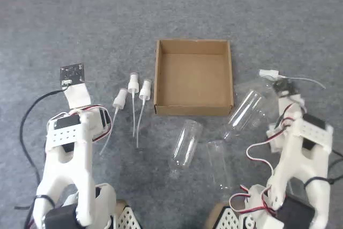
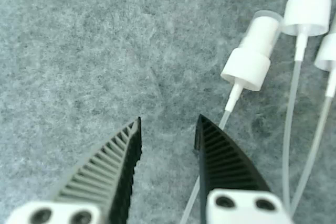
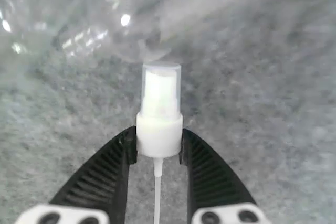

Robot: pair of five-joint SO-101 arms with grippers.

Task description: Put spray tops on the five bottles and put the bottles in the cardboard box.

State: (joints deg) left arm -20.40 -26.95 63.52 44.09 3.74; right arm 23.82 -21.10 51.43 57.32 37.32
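Observation:
An open cardboard box (image 1: 193, 76) sits at the table's middle. Three white spray tops (image 1: 133, 87) with long tubes lie just left of it. Several clear bottles (image 1: 186, 144) lie without tops in front of the box and to its right. My left gripper (image 2: 169, 124) hovers open over bare felt, with the nearest spray top (image 2: 251, 59) just beside one finger and its tube passing that fingertip. My right gripper (image 3: 159, 145) is shut on the collar of another spray top (image 3: 160, 108), close to a clear bottle (image 3: 79, 14) lying right of the box.
The table is covered in grey felt (image 1: 107, 30). Both arm bases stand at the near edge, the left arm (image 1: 69, 148) and the right arm (image 1: 300, 154), with loose cables around them. Open felt lies behind the box.

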